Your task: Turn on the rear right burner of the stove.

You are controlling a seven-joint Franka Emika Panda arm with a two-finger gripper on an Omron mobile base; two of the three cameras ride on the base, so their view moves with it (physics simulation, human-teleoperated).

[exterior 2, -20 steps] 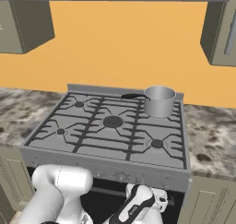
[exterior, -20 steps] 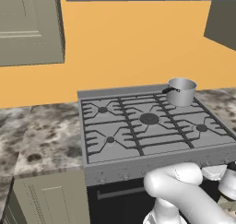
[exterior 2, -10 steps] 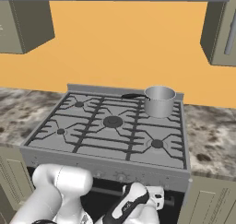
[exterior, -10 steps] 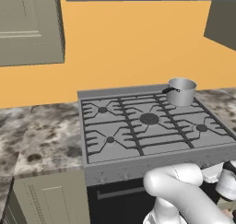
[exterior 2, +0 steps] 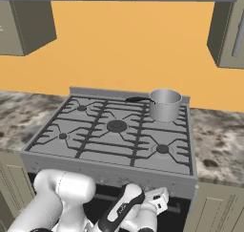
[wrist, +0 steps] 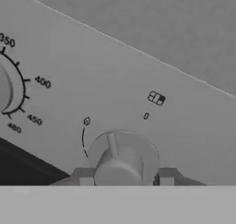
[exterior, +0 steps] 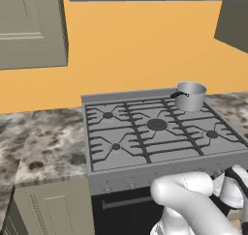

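The stove [exterior: 155,132] sits between marbled table [exterior: 43,147] stretches, a steel pot [exterior 2: 165,104] on its far right burner. Low at the front panel, the end effector [wrist: 125,178] straddles a small knob [wrist: 123,158], fingertips [wrist: 85,177] beside it on either side; whether it grips, I can't tell.

left dial [wrist: 5,87] cut by frame edge, pincer [wrist: 125,176] tips mostly hidden
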